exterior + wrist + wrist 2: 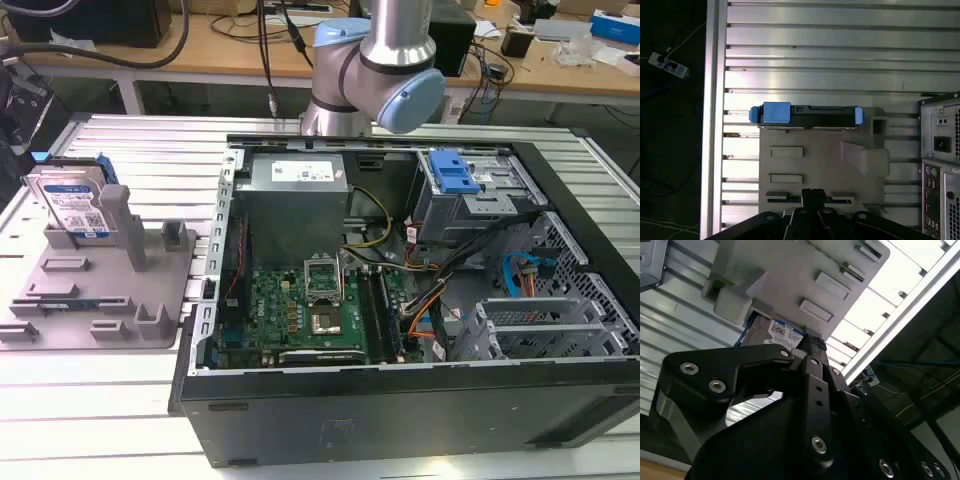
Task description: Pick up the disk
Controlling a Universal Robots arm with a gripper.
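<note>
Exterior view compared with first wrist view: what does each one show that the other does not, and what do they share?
Exterior view: the arm and the open inside of the case, with the motherboard and the blue-latched drive cage.
First wrist view: a power strip on the floor beside the table, the case's rear ports, and the gripper, jaws shut, holding nothing.
Both: the disk standing on edge in the grey holder on the slatted table, beside the case.
</note>
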